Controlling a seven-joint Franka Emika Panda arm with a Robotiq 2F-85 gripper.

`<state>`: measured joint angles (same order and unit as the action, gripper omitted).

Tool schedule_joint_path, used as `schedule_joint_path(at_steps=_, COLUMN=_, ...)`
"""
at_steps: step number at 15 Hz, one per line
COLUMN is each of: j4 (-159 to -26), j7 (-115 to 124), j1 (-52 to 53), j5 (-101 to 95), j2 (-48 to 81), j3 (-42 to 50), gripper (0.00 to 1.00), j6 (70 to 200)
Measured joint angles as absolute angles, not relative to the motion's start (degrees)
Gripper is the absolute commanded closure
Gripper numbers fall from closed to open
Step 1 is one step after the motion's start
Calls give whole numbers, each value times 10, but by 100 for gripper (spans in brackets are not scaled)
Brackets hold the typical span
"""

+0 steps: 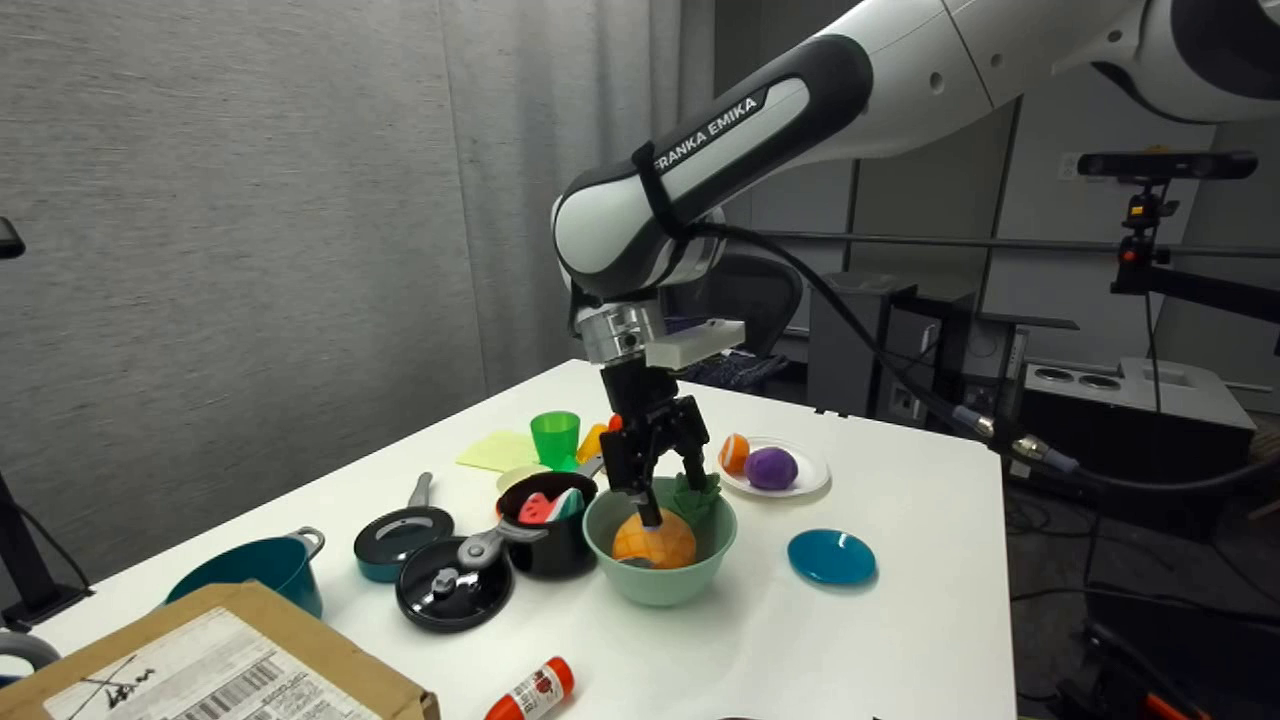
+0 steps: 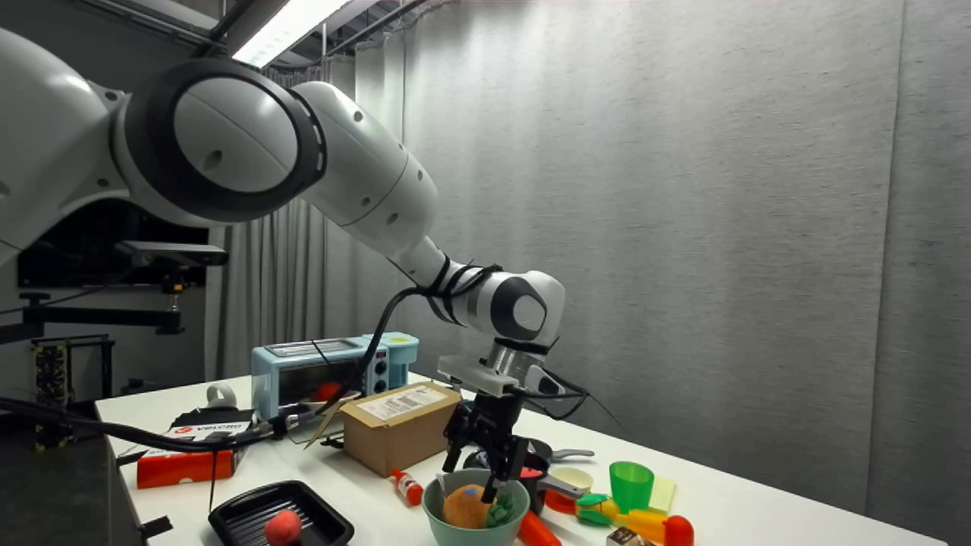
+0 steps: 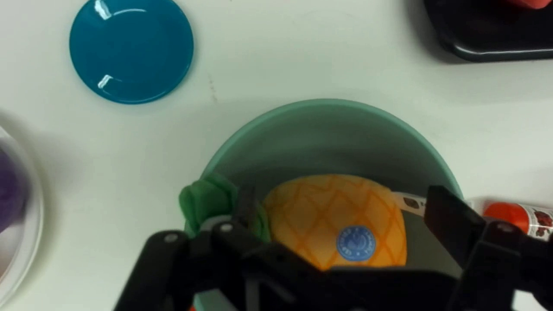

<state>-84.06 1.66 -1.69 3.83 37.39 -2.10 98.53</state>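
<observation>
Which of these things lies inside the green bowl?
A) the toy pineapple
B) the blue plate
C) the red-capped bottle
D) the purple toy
A: in the wrist view, the toy pineapple sits within the rim of the green bowl.

Bowl (image 1: 660, 590): top's fine to come through from above, but its rim's in the way of any low sideways move.
Toy pineapple (image 3: 330, 211): hogging the space between the fingers (image 3: 451, 224), leaves (image 3: 206, 199) crowding one of them.
Spare gap: inside the bowl, along the wall facing the saucer (image 3: 131, 52).
Saucer side: bare counter (image 3: 183, 134), easy pass.
Black pot (image 1: 558, 555): right beside the bowl, blocks that way.
</observation>
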Motion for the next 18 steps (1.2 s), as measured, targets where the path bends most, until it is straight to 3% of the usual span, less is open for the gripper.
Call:
schedule_joint_path(at_steps=13, j4=-891, j7=-13, j1=1, j5=0, j2=374, j3=-19, gripper=0, j6=1099)
schedule_joint_path(at_steps=14, j4=-892, j7=-13, j1=1, j5=-4, j2=374, j3=-18, gripper=17, j6=1116)
schedule_joint_path(at_steps=18, j4=-908, j7=-15, j1=1, j5=-20, j2=368, j3=-15, gripper=50, j6=1167)
